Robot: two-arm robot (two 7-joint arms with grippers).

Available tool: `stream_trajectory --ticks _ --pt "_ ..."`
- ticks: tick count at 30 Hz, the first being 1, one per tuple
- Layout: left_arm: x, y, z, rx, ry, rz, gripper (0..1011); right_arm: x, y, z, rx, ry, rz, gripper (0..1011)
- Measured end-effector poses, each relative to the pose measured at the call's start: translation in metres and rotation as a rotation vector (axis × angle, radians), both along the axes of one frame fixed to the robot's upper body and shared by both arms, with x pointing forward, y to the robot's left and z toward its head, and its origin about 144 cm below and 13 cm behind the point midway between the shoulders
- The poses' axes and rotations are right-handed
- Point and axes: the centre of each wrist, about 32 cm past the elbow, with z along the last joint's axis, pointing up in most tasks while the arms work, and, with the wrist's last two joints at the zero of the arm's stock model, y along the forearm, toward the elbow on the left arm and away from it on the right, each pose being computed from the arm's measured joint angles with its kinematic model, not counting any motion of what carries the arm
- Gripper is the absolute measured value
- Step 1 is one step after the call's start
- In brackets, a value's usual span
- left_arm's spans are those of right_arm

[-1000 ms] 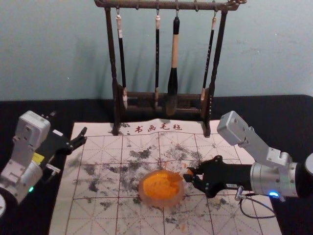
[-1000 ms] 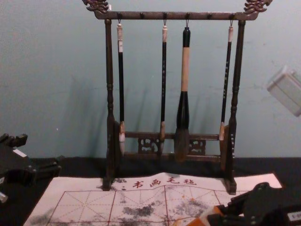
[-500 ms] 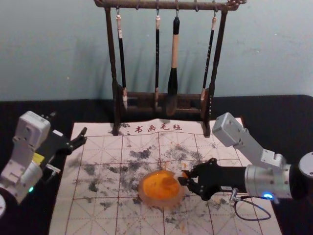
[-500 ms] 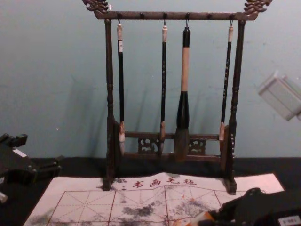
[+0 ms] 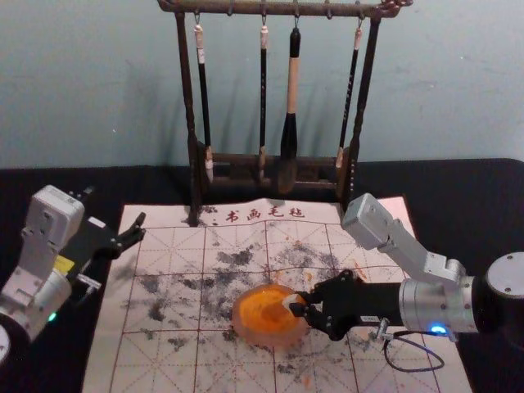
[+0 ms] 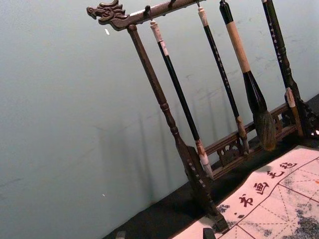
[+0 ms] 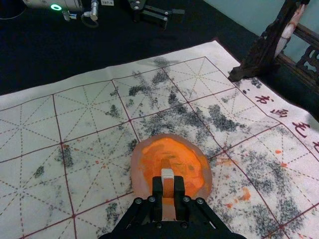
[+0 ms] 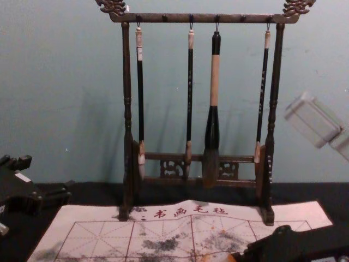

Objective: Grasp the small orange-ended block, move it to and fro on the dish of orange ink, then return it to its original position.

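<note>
Small block pinched above the ink dish, right gripper at work

The dish [image 5: 270,339] sits on the felt mat [image 5: 172,364], roughly midway between its left and right edges, orange ink [image 7: 162,149] smeared over its inside. Over the part of the dish towards the mat's right edge is the block [image 7: 167,173], between the fingers [image 7: 157,188] of the right gripper [image 7: 168,189], closed down to its width. Whether its coloured end meets the ink, I cannot tell.

It looks light and fairly stiff, likely slick where wet. The grip is best kept on the pale sides, clear of the ink; strokes should be short and gentle, lest the dish skid.

The left gripper [image 5: 116,210] hangs idle by the mat's left edge, fingers well parted, holding nothing. Beyond, the brush rack [image 5: 246,7] stands at the mat's far edge.
</note>
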Motion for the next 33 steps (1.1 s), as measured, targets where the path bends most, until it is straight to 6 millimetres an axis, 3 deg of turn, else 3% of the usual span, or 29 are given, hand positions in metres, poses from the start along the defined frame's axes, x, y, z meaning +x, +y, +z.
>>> stream_trajectory --ticks 18,33 --pt "0.000 0.000 0.000 0.000 0.000 0.000 1001 0.008 -0.001 -0.004 0.001 -0.010 -0.063 109" --pt "0.000 0.000 0.000 0.000 0.000 0.000 1001 -0.002 -0.012 0.005 -0.022 -0.010 -0.061 109"
